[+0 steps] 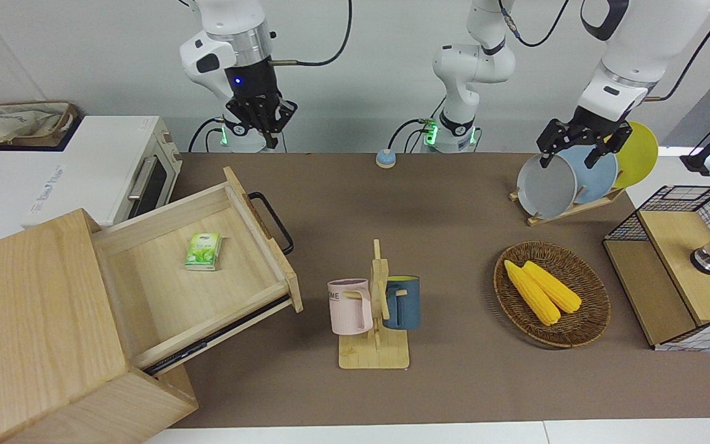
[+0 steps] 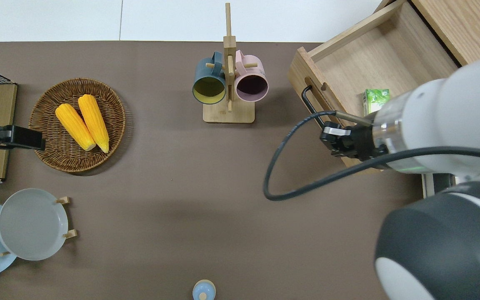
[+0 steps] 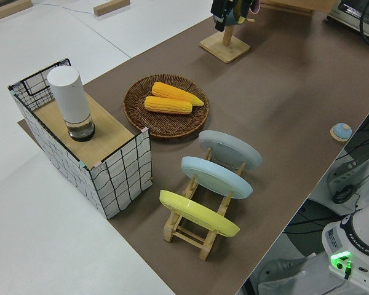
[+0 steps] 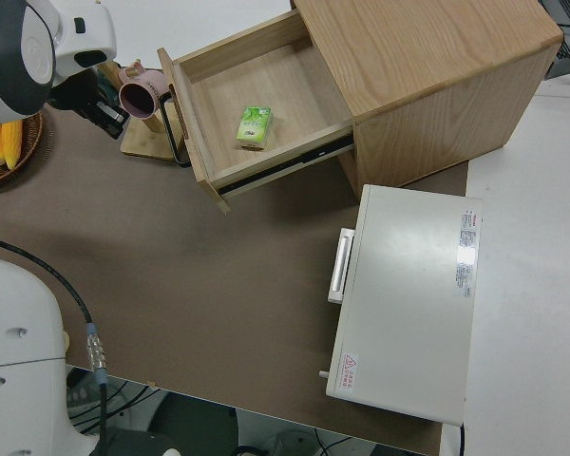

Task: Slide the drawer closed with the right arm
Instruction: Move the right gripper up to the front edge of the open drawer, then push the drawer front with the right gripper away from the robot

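Note:
The pale-wood drawer [image 1: 164, 290] stands pulled far out of the big cabinet [image 1: 28, 320] at the right arm's end of the table. Its black bar handle [image 1: 275, 225] faces the table's middle. A small green pack [image 1: 203, 251] lies in it. The drawer [image 2: 390, 58] and handle [image 2: 311, 102] also show in the overhead view. My right gripper [image 1: 267, 139] is up in the air, touching nothing. In the overhead view the right gripper [image 2: 326, 136] is over the end of the drawer front nearer the robots. My left gripper [image 1: 577, 154] is parked and open.
A white toaster oven [image 1: 96, 166] stands beside the cabinet, nearer the robots. A mug rack [image 1: 375, 308] with two mugs stands mid-table. A basket with corn [image 1: 589, 308], a plate rack [image 1: 577, 179] and a wire-mesh box [image 1: 681, 265] are toward the left arm's end. A blue bell [image 1: 385, 158] sits near the robots.

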You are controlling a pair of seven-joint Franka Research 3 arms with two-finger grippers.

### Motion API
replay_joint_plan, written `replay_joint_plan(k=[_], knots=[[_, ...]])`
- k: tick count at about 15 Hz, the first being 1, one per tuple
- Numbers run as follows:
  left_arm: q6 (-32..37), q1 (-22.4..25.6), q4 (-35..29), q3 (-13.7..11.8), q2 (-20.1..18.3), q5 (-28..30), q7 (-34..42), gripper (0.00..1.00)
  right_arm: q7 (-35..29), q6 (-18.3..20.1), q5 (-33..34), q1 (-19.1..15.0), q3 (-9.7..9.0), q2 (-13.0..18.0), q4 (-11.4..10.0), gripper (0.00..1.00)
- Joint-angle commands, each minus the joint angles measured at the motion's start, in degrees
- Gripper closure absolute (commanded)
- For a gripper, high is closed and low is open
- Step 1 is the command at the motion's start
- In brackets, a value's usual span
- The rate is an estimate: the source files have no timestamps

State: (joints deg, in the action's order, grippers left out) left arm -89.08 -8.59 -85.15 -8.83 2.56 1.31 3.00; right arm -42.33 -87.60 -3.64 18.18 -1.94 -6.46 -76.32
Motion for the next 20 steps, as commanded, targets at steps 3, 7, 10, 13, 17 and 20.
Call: replay_joint_plan(k=[3, 7, 10, 13, 17, 20], knots=[[0.0, -1.0, 1.1, -0.9, 0.7, -0.8, 0.3, 0.0, -13.6, -5.6, -0.3, 3.1, 0.36, -4.7, 0.2, 1.0], [0.0, -1.0, 1.1, -0.9, 0.7, -0.8, 0.3, 0.0, -20.9, -8.4, 0.7, 4.8, 0.62, -7.8, 0.0, 1.0], [0.0, -1.0, 1.1, -0.9, 0.7, -0.8, 0.3, 0.0, -26.3, -9.5, 0.8, 4.8, 0.62, -9.4, -1.3, 1.0], [0.0, -1.0, 1.1, -0.9, 0.7, -0.8, 0.3, 0.0, -31.5, -9.6, 0.8, 4.6, 0.89, -10.7, -2.5, 1.0], [0.0, -1.0, 1.1, -0.9, 0.7, -0.8, 0.3, 0.0, -35.5, -9.9, 0.8, 4.3, 1.24, -12.8, -3.0, 1.0], [0.0, -1.0, 1.1, -0.9, 0.7, -0.9, 0.3, 0.0, -38.3, -9.9, 1.6, 4.5, 1.24, -14.5, -3.0, 1.0]])
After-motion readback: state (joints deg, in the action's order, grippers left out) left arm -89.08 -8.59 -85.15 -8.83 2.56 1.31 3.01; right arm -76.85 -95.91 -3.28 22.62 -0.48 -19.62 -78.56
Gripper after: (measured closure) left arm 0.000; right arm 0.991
